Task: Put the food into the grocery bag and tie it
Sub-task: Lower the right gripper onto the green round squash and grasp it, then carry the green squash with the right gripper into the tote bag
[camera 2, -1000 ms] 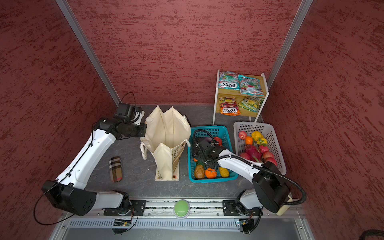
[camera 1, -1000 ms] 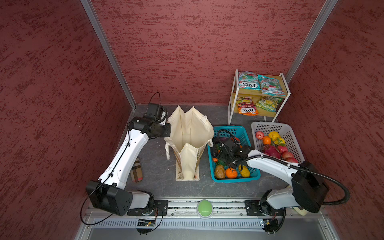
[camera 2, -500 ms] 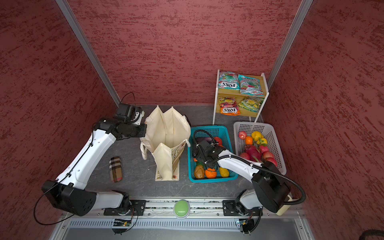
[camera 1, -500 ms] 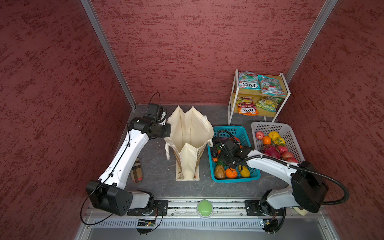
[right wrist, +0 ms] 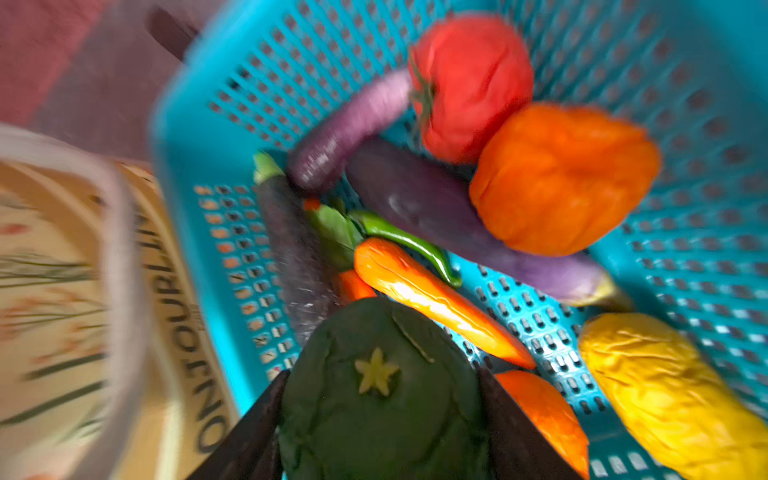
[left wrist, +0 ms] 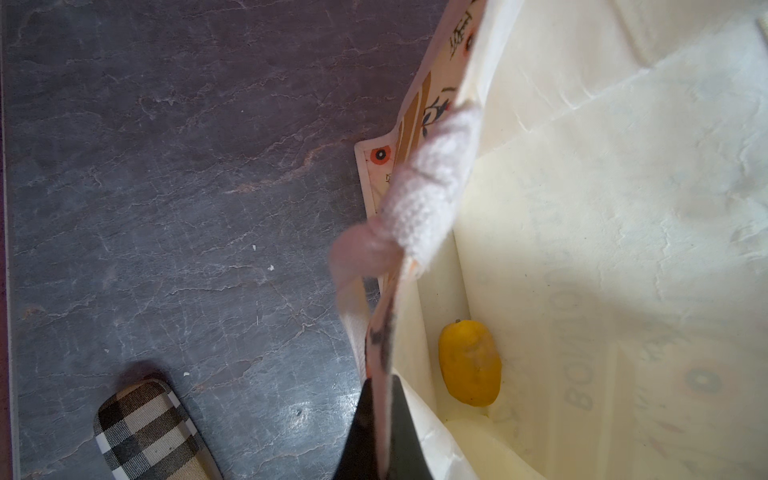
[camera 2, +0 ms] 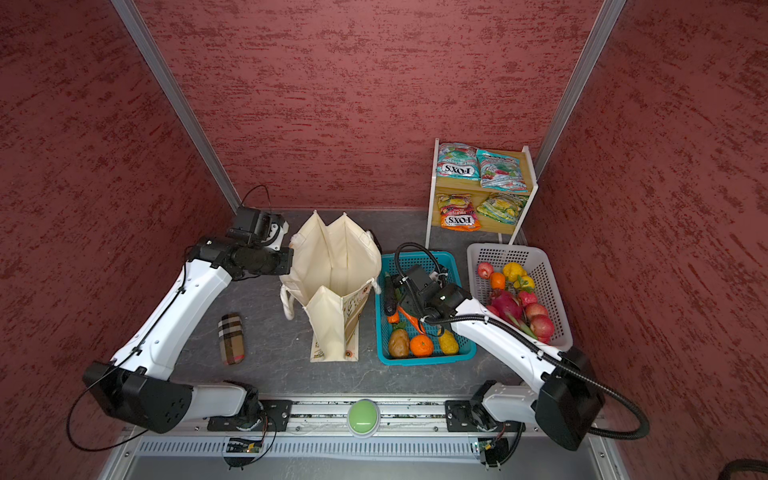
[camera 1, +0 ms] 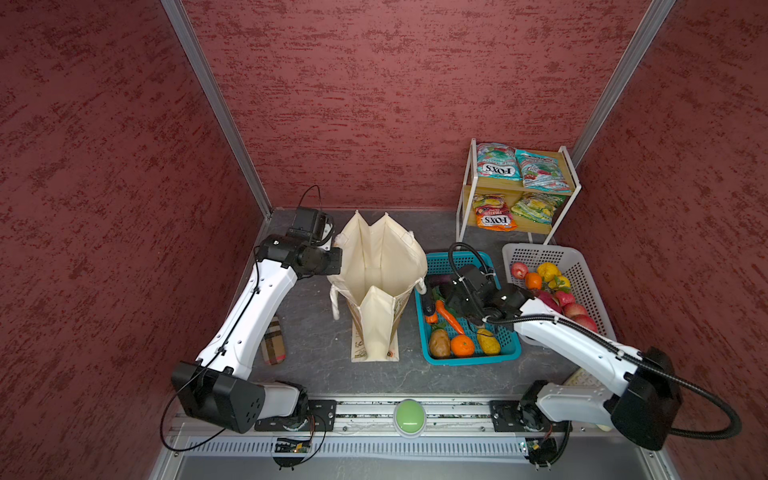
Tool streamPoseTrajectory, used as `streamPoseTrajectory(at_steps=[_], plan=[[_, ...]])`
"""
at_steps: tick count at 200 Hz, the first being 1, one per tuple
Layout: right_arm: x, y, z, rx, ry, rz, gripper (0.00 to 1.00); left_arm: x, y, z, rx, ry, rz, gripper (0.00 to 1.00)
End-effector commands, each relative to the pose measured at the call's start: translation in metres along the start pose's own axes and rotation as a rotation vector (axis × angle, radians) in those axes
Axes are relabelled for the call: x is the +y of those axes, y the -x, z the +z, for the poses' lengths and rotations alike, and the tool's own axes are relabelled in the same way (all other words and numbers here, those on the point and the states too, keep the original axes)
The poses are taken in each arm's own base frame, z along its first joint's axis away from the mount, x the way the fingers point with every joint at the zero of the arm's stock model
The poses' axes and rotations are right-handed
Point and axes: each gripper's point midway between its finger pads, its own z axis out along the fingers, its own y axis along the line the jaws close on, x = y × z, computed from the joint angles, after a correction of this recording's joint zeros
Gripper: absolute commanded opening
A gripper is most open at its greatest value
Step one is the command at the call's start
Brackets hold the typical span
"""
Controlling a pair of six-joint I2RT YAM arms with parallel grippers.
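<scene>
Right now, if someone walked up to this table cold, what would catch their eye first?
The tall cream grocery bag stands open mid-table, its rim pinched by the left gripper. Beside it, the right gripper holds a dark green vegetable over the teal basket. At the back, a small shelf carries glossy FOX'S packets.
</scene>
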Motion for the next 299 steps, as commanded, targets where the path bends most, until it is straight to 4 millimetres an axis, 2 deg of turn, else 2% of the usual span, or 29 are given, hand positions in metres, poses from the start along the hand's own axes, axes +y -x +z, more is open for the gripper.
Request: streamPoseTrajectory(at_steps=[1,24,42,72,90,95,107,122,136,149,166,195,265,299], plan=[[0.007,0.039,-0.043,-0.14,0.011,-0.009,0.62,-0.003,-0.002,-0.004,-0.009,-0.009,0.01,0.0],[0.034,0.066,-0.081,-0.21,0.09,-0.01,0.62,-0.003,0.0,-0.007,-0.014,-0.011,0.01,0.0],[0.064,0.084,-0.106,-0.236,0.161,-0.028,0.62,-0.004,0.0,-0.008,-0.016,-0.013,0.013,0.0],[0.12,0.099,-0.128,-0.216,0.273,-0.085,0.62,-0.004,0.001,-0.009,-0.019,-0.014,0.014,0.0],[0.156,0.099,-0.135,-0.195,0.347,-0.12,0.62,-0.005,0.002,-0.01,-0.017,-0.02,0.019,0.0],[0.168,0.096,-0.129,-0.183,0.353,-0.137,0.62,-0.005,0.002,-0.01,-0.018,-0.021,0.021,0.0],[0.193,0.087,-0.129,-0.161,0.397,-0.185,0.61,-0.005,0.002,-0.011,-0.019,-0.019,0.024,0.0],[0.224,0.067,-0.123,-0.109,0.427,-0.262,0.61,-0.005,0.002,-0.011,-0.018,-0.02,0.027,0.0],[0.244,0.043,-0.11,-0.044,0.426,-0.341,0.62,-0.006,0.001,-0.011,-0.02,-0.026,0.027,0.0],[0.255,0.019,-0.094,0.025,0.408,-0.411,0.63,-0.006,0.001,-0.011,-0.02,-0.025,0.027,0.0],[0.261,-0.009,-0.071,0.113,0.373,-0.476,0.64,-0.006,0.001,-0.012,-0.025,-0.025,0.026,0.0],[0.257,-0.036,-0.037,0.202,0.307,-0.528,0.65,-0.006,0.001,-0.011,-0.027,-0.027,0.027,0.0],[0.234,-0.066,0.036,0.279,0.154,-0.592,0.66,-0.006,0.001,-0.014,-0.035,-0.03,0.03,0.0],[0.226,-0.077,0.061,0.294,0.129,-0.599,0.66,-0.007,0.001,-0.014,-0.036,-0.033,0.029,0.0]])
